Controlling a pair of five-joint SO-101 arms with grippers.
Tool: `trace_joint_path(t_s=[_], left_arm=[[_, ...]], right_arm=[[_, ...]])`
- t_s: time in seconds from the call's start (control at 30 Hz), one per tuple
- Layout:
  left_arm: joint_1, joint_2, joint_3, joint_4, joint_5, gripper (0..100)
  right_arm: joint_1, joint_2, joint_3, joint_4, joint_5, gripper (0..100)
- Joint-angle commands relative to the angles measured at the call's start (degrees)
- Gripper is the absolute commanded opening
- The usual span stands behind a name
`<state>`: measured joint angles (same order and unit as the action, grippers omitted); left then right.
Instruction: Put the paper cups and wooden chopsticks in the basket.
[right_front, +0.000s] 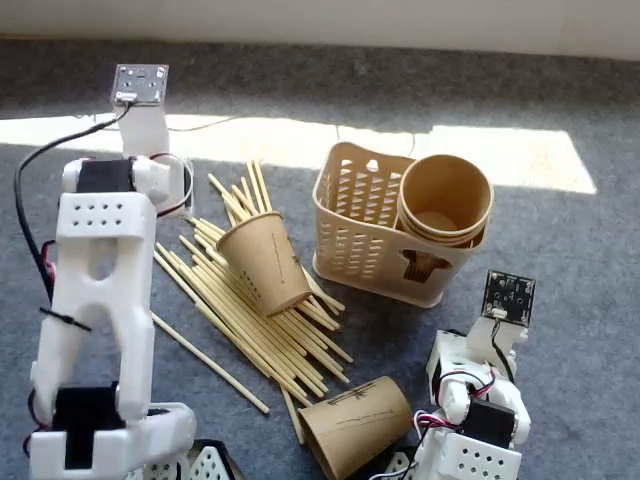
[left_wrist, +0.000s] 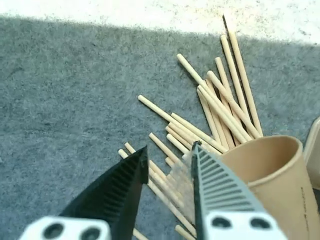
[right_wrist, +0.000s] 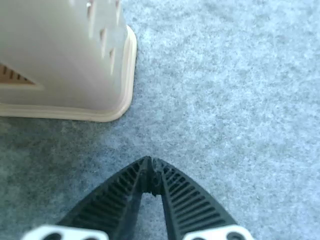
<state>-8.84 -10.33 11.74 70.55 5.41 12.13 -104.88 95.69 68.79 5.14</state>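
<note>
Black ribbed plastic on one finger and pale grey on the other, the left gripper (left_wrist: 170, 149) stands part-open, with a narrow gap between its tips and nothing in it. Right beneath that gap lie the pale wooden chopsticks (left_wrist: 220, 107), a loose fan on the grey carpet (left_wrist: 65, 100). Just beside the grey finger is the mouth of a brown paper cup (left_wrist: 272, 170), which lies on its side across the sticks. The right gripper (right_wrist: 151, 167) is closed, tips touching and empty, low over the carpet near a corner of the cream slotted plastic basket (right_wrist: 65, 60). In the high view the basket (right_front: 360, 240) stands upright with a nest of brown paper cups (right_front: 445, 200) in it. A second tipped cup (right_front: 355, 425) lies by the right arm's base, just beside the near ends of the sticks.

The risk I see is in the left grasp. The sticks are thin, round and heaped, so closing could pinch one off-centre and let it swivel or slip, or catch the cup's rim as well. Since that cup rests on the pile, lifting sticks from under it would likely roll it away.
</note>
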Motion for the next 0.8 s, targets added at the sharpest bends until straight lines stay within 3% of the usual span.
trace_joint_path(t_s=[0.0,0.13,0.3,0.77], left_arm=[[-0.3,6.9,-9.6,3.7,3.3,19],[0.5,15.3,-20.3,14.9,8.1,24],[1.2,24.5,-31.3,25.1,9.0,25],[6.3,37.8,-34.5,28.3,10.2,25]], right_arm=[[0.5,-0.4,6.2,-1.3,-0.3,1.9],[0.5,-0.4,6.2,-1.3,-0.3,1.9],[0.5,-0.4,6.2,-1.3,-0.3,1.9],[0.5,-0.4,6.2,-1.3,-0.3,1.9]])
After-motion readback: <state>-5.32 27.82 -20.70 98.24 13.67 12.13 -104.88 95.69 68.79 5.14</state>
